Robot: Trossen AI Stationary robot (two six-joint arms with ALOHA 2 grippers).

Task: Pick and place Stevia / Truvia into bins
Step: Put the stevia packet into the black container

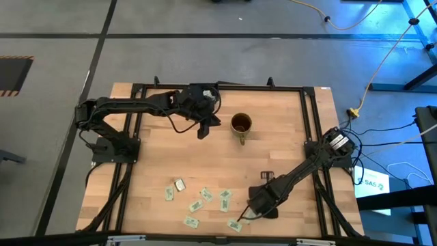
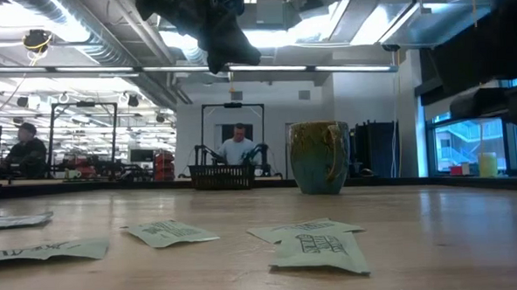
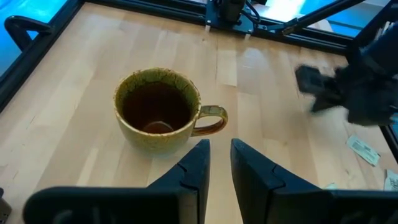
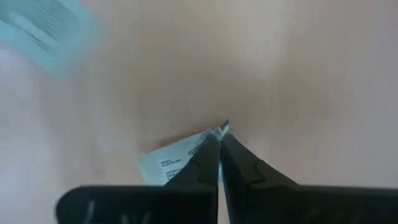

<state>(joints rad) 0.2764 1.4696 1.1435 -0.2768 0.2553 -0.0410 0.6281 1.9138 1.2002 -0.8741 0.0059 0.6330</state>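
Observation:
Several white-and-green Stevia sachets (image 1: 206, 195) lie flat near the table's front edge; in the low view they (image 2: 320, 247) lie in the foreground. The brown-gold mug (image 1: 240, 124) stands upright at the table's middle far part. My left gripper (image 3: 219, 155) hovers just left of the mug (image 3: 158, 115), its fingers slightly apart with nothing between them. My right gripper (image 4: 219, 142) points down at the near right end of the sachet group and is shut on one sachet (image 4: 171, 163). My right gripper pinches one corner of the sachet (image 4: 221, 129) between its two fingertips, coming from above and pointing down. The rest of the sachet spreads out flat beside the fingers, close to the tabletop. Whether it is lifted clear I cannot tell.
A small black part of the gripper sticks out beside my right arm. Another sachet (image 4: 46, 28) lies close to the held one. Black rails (image 1: 311, 116) frame the tabletop. Bare wood lies between the mug and the sachets. People show in the room behind.

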